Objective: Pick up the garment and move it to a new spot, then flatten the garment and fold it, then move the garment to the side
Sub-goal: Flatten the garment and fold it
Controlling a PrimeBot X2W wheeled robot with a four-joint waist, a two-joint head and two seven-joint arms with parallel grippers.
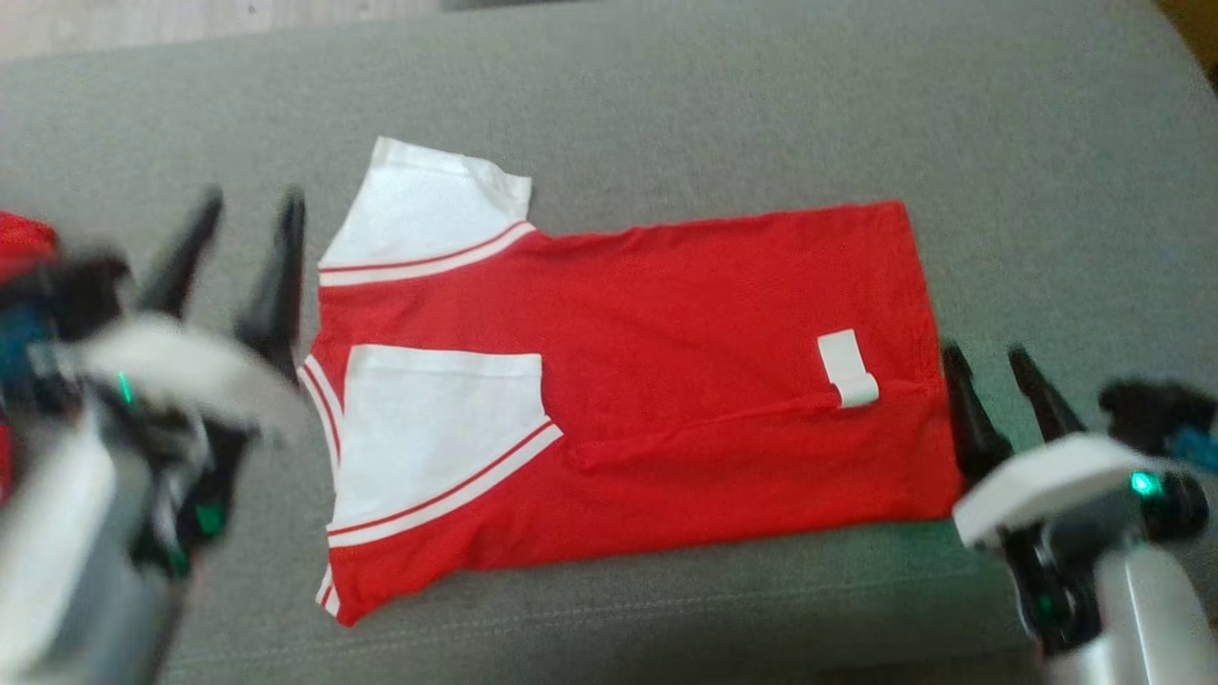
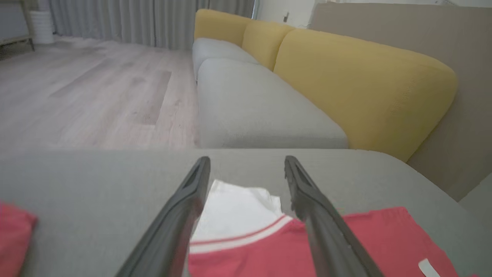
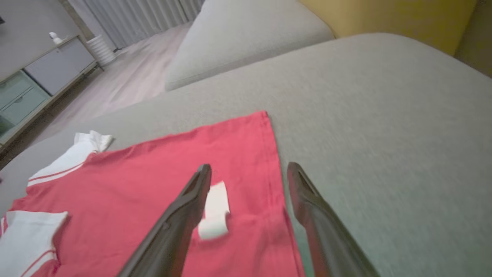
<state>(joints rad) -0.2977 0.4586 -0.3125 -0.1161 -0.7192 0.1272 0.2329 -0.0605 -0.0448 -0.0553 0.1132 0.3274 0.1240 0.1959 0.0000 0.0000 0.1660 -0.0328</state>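
Left hand (image 1: 252,196), garment (image 1: 666,333) between, right hand (image 1: 985,352)

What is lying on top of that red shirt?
A white sleeve is folded over the red shirt, and a small white tag lies near its hem. Whatever is under the folded layers is covered.

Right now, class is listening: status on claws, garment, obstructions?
Left claw open, at collar end. Right claw open, at hem. Red shirt flat on cushion. Another red cloth far left.
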